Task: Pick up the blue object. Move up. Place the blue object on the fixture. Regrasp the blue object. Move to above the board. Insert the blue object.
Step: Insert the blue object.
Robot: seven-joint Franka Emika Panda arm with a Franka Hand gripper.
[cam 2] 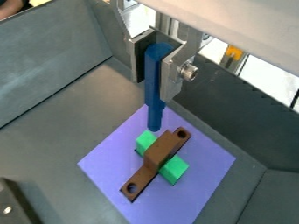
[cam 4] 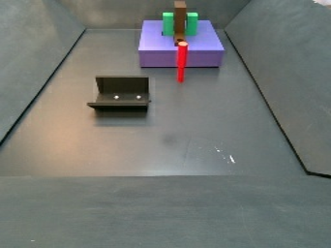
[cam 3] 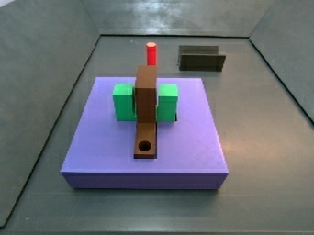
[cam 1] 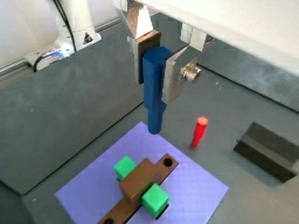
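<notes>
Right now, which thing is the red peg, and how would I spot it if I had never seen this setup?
Start at the big purple board carrying a green block and a brown bar. Just off one edge, on the grey floor between the board and the dark fixture, stands the red peg. It is the only slim, upright red thing; the blue object is in the gripper, in the wrist views.
</notes>
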